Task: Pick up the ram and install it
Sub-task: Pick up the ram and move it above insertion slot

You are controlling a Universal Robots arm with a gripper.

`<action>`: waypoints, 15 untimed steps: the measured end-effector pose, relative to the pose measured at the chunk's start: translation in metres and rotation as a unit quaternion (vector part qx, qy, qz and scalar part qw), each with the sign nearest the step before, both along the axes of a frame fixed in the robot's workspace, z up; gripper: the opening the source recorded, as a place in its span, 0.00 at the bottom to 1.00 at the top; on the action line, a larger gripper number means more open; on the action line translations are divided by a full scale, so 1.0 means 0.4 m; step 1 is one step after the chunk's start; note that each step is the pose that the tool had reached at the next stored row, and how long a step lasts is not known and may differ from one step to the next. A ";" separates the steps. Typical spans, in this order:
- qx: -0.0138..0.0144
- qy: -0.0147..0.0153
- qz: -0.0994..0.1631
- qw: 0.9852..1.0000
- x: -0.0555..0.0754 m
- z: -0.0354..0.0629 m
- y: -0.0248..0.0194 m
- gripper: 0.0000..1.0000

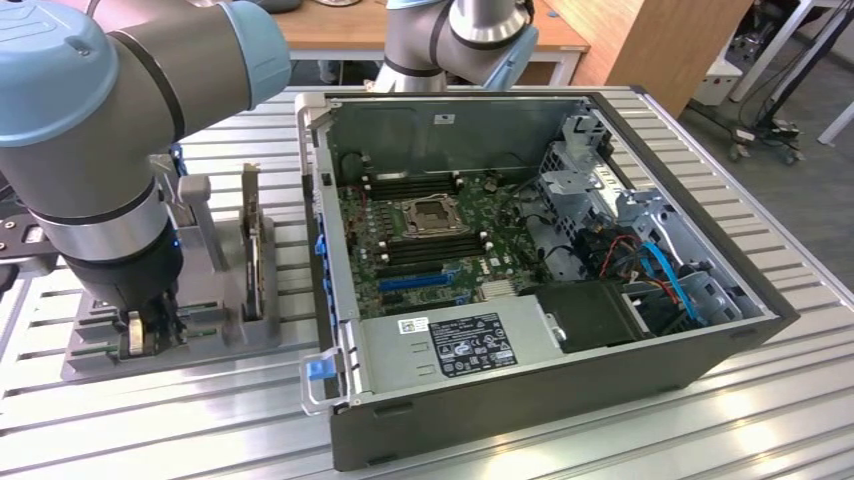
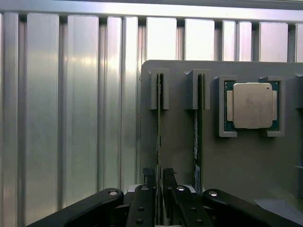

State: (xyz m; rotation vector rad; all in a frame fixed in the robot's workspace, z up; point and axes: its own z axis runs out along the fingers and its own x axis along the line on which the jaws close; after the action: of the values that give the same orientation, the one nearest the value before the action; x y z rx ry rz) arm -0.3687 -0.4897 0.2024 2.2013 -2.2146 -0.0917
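Green and skinny, the long circuit-board ram stick stands on edge in the slot nearest the edge of the flat grey plastic holder tray, and my black gripper sits astride its middle, though I honestly can't tell whether I'm clamped on it or just loose around it. From the exterior view my own bulky grey-and-blue arm blocks the stick, and at the wrist it's so edge-on that I can't make out its chips, same for the second thin stick one slot over, next to the square silver-capped processor chip.
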 end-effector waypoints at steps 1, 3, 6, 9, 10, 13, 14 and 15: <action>0.000 0.000 0.000 1.000 0.000 0.000 0.000 0.21; 0.000 0.000 0.000 1.000 0.000 0.000 0.000 0.21; 0.000 0.000 0.000 1.000 0.000 0.000 0.000 0.21; 0.000 0.000 0.000 1.000 0.000 0.000 0.000 0.20; 0.000 0.000 0.000 1.000 0.000 0.000 0.000 0.13; 0.000 0.000 0.000 1.000 0.000 0.000 0.000 0.11; 0.000 0.000 0.000 1.000 0.000 0.000 0.000 0.11; 0.000 0.000 0.000 1.000 0.000 0.000 0.000 0.11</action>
State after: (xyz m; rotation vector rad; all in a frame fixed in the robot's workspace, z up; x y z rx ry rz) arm -0.3687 -0.4897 0.2024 2.2012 -2.2145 -0.0917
